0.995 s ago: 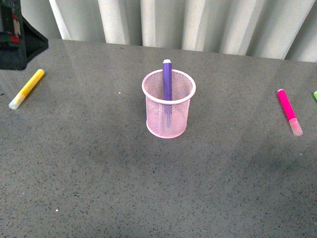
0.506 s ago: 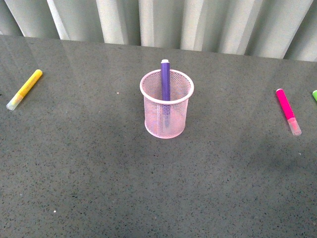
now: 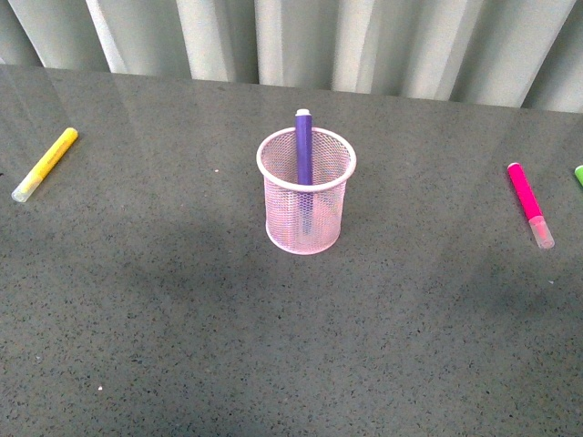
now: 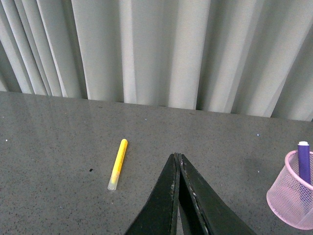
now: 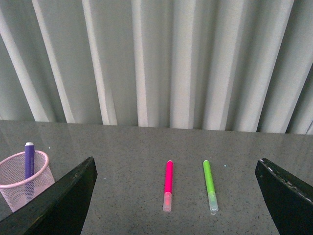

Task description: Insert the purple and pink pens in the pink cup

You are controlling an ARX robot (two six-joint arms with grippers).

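Note:
The pink cup [image 3: 306, 200] stands upright in the middle of the grey table, with the purple pen [image 3: 303, 146] upright inside it, its tip above the rim. The pink pen [image 3: 529, 202] lies flat at the table's right side, clear cap toward me. No arm shows in the front view. In the left wrist view my left gripper [image 4: 176, 157] is shut with nothing in it, with the cup [image 4: 292, 190] and purple pen [image 4: 303, 161] off to one side. My right gripper [image 5: 176, 169] is wide open, and the pink pen [image 5: 168, 185] lies on the table beyond its fingers.
A yellow marker [image 3: 44, 164] lies at the table's left side, also seen as the yellow marker [image 4: 117, 163] in the left wrist view. A green marker [image 5: 210, 184] lies parallel to the pink pen, just at the front view's right edge. Pale curtains hang behind the table.
A dark object at the front view's far left one second ago is out of frame now. The view shifted slightly. Cup and pens stay put.

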